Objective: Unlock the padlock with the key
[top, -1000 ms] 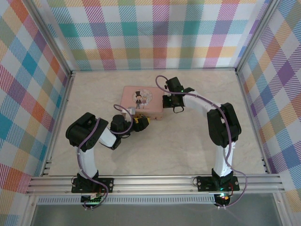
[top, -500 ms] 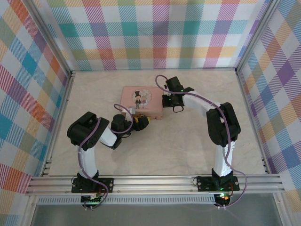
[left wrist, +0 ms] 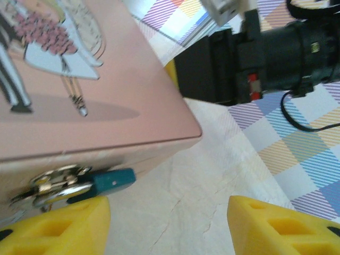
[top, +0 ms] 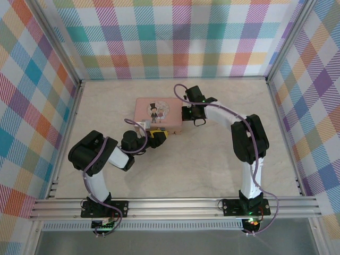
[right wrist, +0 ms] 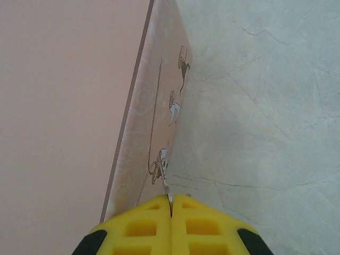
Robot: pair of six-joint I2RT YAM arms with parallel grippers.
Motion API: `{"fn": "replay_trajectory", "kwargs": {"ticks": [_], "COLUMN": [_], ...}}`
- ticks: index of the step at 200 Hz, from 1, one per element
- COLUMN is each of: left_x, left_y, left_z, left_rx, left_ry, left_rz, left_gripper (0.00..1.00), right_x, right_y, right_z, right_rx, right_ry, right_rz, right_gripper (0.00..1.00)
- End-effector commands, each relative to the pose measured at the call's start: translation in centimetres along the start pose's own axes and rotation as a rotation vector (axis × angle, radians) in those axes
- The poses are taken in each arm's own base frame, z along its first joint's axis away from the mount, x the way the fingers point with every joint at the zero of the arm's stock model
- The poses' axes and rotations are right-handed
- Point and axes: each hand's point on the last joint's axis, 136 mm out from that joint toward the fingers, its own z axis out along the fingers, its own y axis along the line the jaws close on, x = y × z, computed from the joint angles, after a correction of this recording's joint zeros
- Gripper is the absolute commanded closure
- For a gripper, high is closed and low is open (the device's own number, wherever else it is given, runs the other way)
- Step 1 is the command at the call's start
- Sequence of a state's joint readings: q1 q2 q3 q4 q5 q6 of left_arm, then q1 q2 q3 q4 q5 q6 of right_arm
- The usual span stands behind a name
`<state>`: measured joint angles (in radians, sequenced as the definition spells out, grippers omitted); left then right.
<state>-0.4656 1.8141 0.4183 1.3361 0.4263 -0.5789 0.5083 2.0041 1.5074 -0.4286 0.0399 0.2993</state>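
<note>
- Your padlock [left wrist: 109, 180], a small teal block with silver metal, sits against the smooth pink tin's [left wrist: 95, 122] side.
- Left tool [left wrist: 169, 228]: blocky yellow fingers apart, one just beside the padlock.
- Right tool [right wrist: 171, 211]: fingers pressed together, near the tin.
- Pale veined surface [top: 212, 159]; pastel plaid walls [top: 175, 37].

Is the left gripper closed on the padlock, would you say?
No, the left gripper is open: the padlock sits by one finger, far from the other.
</note>
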Motion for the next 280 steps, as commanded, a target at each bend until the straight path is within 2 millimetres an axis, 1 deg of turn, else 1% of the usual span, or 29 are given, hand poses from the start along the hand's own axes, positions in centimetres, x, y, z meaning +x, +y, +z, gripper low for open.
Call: {"fn": "replay_trajectory", "kwargs": {"ticks": [1,22,49,74,87,129,162,179,185,204,230,246,255,280], "left_x": [-1.2,-0.9,0.2,1.4,1.5,2.8,3.3,3.6,3.6,3.0,1.1,-0.1,-0.5,-0.5], "left_y": [-0.8,-0.1,1.2,1.9,2.1,3.4,5.4,6.3,6.6,6.5,5.3,4.6,4.3,3.2], "left_z": [-0.2,0.4,0.6,0.9,0.9,0.5,-0.2,-0.6,-0.9,-1.1,-0.6,-0.1,0.1,1.1], "left_rx": [0.023,0.008,-0.031,-0.04,-0.045,-0.1,-0.183,-0.222,-0.232,-0.228,-0.166,-0.131,-0.117,-0.039], "left_ry": [-0.039,-0.021,0.005,0.056,0.055,0.091,0.102,0.104,0.094,0.062,0.013,0.002,0.003,0.039], "left_rz": [0.051,0.04,0.017,-0.013,-0.019,-0.039,-0.067,-0.087,-0.089,-0.076,-0.051,-0.04,-0.032,-0.022], "left_gripper": [0.39,0.36,0.35,0.36,0.37,0.38,0.39,0.39,0.36,0.31,0.26,0.26,0.26,0.32], "right_x": [0.6,0.7,0.7,0.7,0.5,0.3,0.4,0.5,0.5,0.5,0.5,0.6,0.6,0.6], "right_y": [0.9,1.1,1.0,0.9,1.0,1.2,1.1,1.1,1.1,1.1,1.1,1.1,1.0,1.0], "right_z": [0.5,0.4,0.1,0.0,0.0,-0.2,0.0,0.0,0.0,0.0,-0.1,-0.2,-0.2,0.0], "right_rx": [-0.025,-0.031,-0.029,-0.027,-0.029,-0.035,-0.034,-0.034,-0.034,-0.036,-0.035,-0.034,-0.033,-0.033], "right_ry": [0.033,0.035,0.029,0.027,0.022,0.014,0.017,0.018,0.016,0.016,0.015,0.014,0.012,0.014], "right_rz": [-0.016,-0.013,-0.018,-0.021,-0.02,-0.019,-0.016,-0.016,-0.017,-0.017,-0.017,-0.017,-0.017,-0.017], "right_gripper": [1.0,1.0,1.0,1.0,1.0,1.0,1.0,1.0,1.0,1.0,1.0,1.0,1.0,1.0]}}
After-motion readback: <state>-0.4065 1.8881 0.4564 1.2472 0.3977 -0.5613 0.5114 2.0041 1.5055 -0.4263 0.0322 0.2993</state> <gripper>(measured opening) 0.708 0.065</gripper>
